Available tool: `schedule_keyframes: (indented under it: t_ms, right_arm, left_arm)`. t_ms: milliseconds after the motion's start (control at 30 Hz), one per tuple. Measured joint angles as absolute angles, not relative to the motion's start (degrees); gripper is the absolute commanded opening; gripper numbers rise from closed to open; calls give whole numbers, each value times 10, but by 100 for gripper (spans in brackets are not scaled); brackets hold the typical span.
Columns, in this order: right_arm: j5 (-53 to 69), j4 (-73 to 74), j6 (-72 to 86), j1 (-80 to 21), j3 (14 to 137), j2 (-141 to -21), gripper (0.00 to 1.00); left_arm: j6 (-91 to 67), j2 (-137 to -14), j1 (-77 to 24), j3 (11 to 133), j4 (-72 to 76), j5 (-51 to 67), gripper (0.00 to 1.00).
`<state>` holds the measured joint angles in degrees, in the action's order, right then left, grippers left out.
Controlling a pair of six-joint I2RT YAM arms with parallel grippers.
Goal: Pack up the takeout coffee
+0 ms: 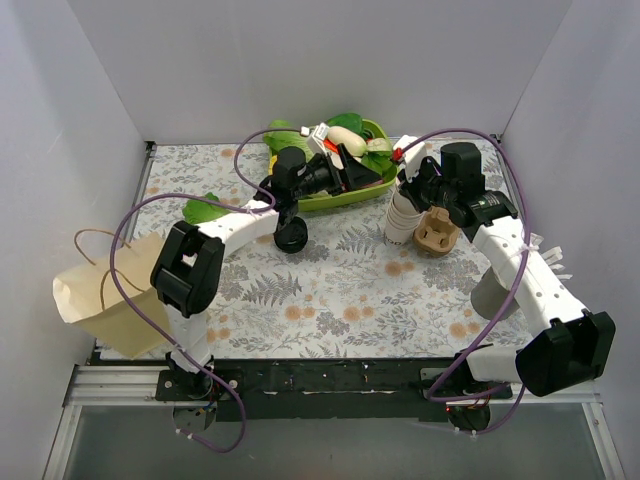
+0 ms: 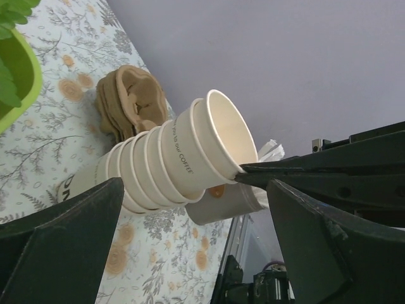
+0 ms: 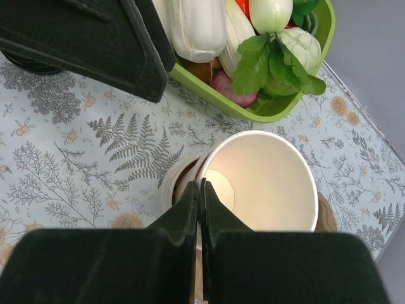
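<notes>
The lidded takeout coffee is not in view. A stack of lidless cream paper cups stands right of centre; it also shows in the left wrist view and the right wrist view. My right gripper is shut on the near rim of the top cup, one finger inside and one outside. My left gripper is open and empty, at the green tray's front edge, facing the stack from the left.
A green tray of vegetables sits at the back. Brown cup carriers lie beside the stack. A black round thing, maybe lids, is under the left arm. A single lidless cup is at the right. A paper bag lies at the left.
</notes>
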<state>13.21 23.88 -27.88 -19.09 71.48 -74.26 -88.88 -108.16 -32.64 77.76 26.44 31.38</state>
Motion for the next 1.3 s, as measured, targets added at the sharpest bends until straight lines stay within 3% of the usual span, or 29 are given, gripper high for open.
schedule_keyframes:
  t_ms: [433, 833, 1067, 1300]
  right_arm:
    - [136, 239, -256, -191, 715, -743, 1]
    - [134, 239, -252, -191, 715, -743, 1]
    - [135, 239, -243, -191, 715, -743, 1]
    - [132, 239, -242, -191, 715, -743, 1]
  left_arm:
    - [-886, -1119, -359, 805, 266, 320, 95]
    - [-583, -1007, -371, 735, 132, 296, 93]
    - [-361, -965, -448, 717, 63, 226, 93]
    - [-350, -982, -483, 728, 30, 167, 93]
